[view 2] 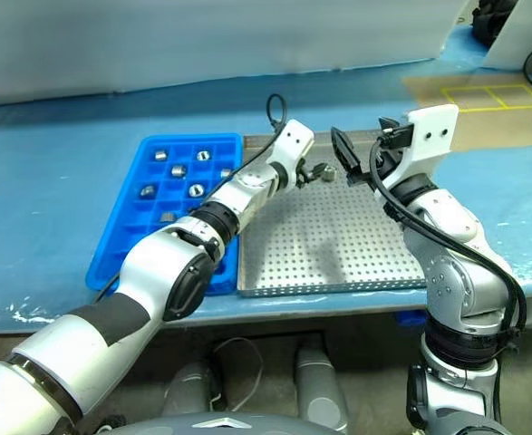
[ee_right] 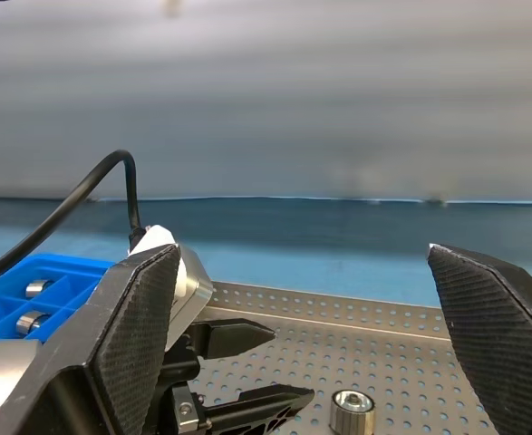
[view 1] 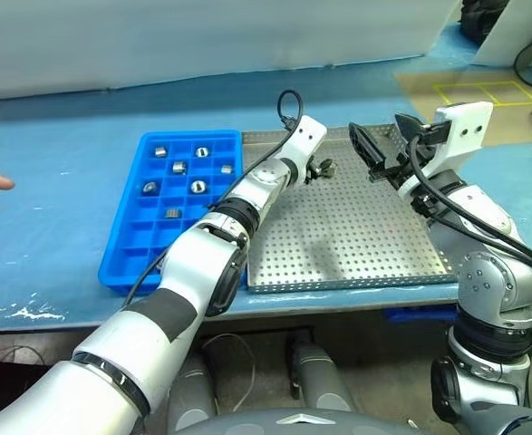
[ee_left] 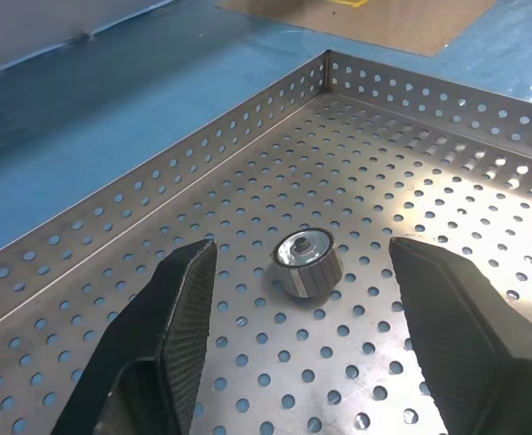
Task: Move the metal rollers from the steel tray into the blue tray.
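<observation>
Risk: the roller (ee_left: 305,262) stood loose and upright; a finger clipping it before the squeeze could have sent it rolling across the perforated floor.
Left hand (ee_left: 304,313): fingers apart, short of the roller, not touching.
Right hand (view 1: 381,156): wide apart, empty, raised.
Steel tray (view 1: 356,263): one roller, near its far edge.
Blue tray (view 1: 130,254): about eight rollers, far compartments.

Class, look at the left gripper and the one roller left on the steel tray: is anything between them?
Nothing visible. The left gripper is open, and the metal roller stands on the steel tray just ahead of its fingertips, with only bare perforated floor around it.
</observation>
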`<state>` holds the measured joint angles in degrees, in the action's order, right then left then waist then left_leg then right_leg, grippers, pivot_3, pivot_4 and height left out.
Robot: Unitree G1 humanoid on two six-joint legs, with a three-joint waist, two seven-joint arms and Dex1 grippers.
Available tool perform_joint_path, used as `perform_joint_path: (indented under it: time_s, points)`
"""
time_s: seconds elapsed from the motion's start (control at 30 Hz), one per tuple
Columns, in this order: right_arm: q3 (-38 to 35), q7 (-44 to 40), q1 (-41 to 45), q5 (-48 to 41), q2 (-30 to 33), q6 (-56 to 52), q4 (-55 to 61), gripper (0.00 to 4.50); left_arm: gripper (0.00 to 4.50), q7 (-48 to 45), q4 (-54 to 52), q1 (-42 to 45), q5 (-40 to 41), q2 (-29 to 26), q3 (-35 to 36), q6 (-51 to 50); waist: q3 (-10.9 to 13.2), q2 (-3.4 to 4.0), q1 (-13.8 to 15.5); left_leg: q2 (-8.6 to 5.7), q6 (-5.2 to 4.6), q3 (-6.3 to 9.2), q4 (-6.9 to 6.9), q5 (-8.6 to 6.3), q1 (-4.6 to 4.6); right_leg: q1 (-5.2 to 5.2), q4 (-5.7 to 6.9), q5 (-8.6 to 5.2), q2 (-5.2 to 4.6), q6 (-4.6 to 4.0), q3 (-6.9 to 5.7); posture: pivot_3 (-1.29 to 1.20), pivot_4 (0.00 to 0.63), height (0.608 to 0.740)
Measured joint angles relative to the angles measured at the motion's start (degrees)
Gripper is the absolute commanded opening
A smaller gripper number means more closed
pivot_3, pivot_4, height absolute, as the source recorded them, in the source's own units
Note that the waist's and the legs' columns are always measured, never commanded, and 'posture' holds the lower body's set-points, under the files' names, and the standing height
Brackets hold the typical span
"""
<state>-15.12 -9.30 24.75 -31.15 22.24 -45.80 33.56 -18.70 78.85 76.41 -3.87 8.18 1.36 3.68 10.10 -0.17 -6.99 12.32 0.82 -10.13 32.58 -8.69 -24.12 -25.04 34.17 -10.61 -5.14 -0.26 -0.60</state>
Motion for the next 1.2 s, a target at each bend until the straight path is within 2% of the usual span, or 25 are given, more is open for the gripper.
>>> perform_joint_path:
  time_s: [0.17,0.23,0.37,0.5,0.67,0.77,0.87,1.0,1.2]
  points:
    - [0.0,0.8,-0.9,-0.5,-0.1,-0.5,0.5,4.5,3.21,-4.7,0.0,0.0,0.5,-1.1,2.4,0.0,0.0,0.02,-1.8,-0.24,-0.32,0.0,0.0,-0.18,-0.27,0.06,-0.5,0.14,-0.21,0.13,-0.21,-0.69,0.15,0.74]
    - [0.2,0.7,-0.9,-0.5,-0.2,-0.4,0.4,4.5,3.21,-9.7,-0.2,0.0,1.0,-2.5,3.0,0.4,0.0,0.02,-2.3,-0.32,-0.47,0.0,0.03,-0.24,-0.34,0.05,-0.55,0.32,-0.29,-0.17,-0.21,-0.67,0.15,0.74]
    - [1.8,0.4,-0.2,0.6,-0.7,1.3,-3.9,4.5,3.21,-23.1,-1.5,-0.1,2.3,-9.3,3.7,2.1,0.0,0.03,-3.4,-0.3,-0.54,0.01,0.04,-0.26,-0.39,0.03,-0.6,0.36,-0.31,-0.23,-0.29,-0.59,0.15,0.74]
    - [5.2,0.3,6.1,5.7,-2.0,6.5,-16.3,4.5,3.21,-38.7,-5.5,-2.0,2.9,-18.7,3.4,3.7,0.0,0.05,-3.4,-0.22,-0.47,0.02,0.04,-0.25,-0.35,0.03,-0.51,0.39,-0.31,-0.29,-0.38,-0.51,0.15,0.74]
    - [7.0,0.3,16.4,11.5,-4.6,15.2,-36.2,4.5,3.21,-54.9,-14.0,-8.9,4.6,-24.8,1.6,2.5,0.0,0.07,-2.0,-0.35,-0.53,0.03,-0.01,-0.2,-0.44,0.07,-0.47,0.42,-0.71,-0.34,-0.52,-0.41,0.15,0.74]
    - [7.1,0.2,23.6,14.4,-6.0,22.0,-51.8,4.5,3.21,-62.7,-25.0,-14.8,8.5,-26.8,0.7,-5.2,0.0,0.07,-0.5,-0.35,-0.7,0.02,0.01,-0.1,-0.56,0.01,-0.37,0.42,-0.87,-0.38,-0.5,-0.37,0.15,0.74]
    - [7.1,0.3,31.5,18.1,-6.7,30.3,-70.7,4.5,3.21,-63.7,-38.0,-19.1,12.3,-28.4,0.6,-13.2,0.1,0.1,1.5,-0.32,-0.77,0.02,0.04,-0.03,-0.65,-0.03,-0.27,0.4,-0.93,-0.41,-0.52,-0.32,0.15,0.74]
    - [7.1,2.7,40.0,21.7,-7.2,38.5,-92.6,4.5,3.21,-59.7,-48.7,-21.9,14.7,-27.8,0.4,-17.5,0.1,0.16,4.2,-0.41,-0.76,0.01,0.1,-0.03,-0.65,0.0,-0.2,0.39,-1.04,-0.43,-0.51,-0.29,0.15,0.74]
    - [6.6,7.2,42.1,24.5,-6.3,44.5,-105.8,4.5,3.21,-58.5,-60.2,-28.6,18.3,-30.0,-2.1,-24.3,0.1,0.18,6.4,-0.41,-0.64,-0.02,0.2,-0.05,-0.65,-0.12,0.1,0.38,-1.03,-0.46,-0.47,-0.27,0.15,0.74]
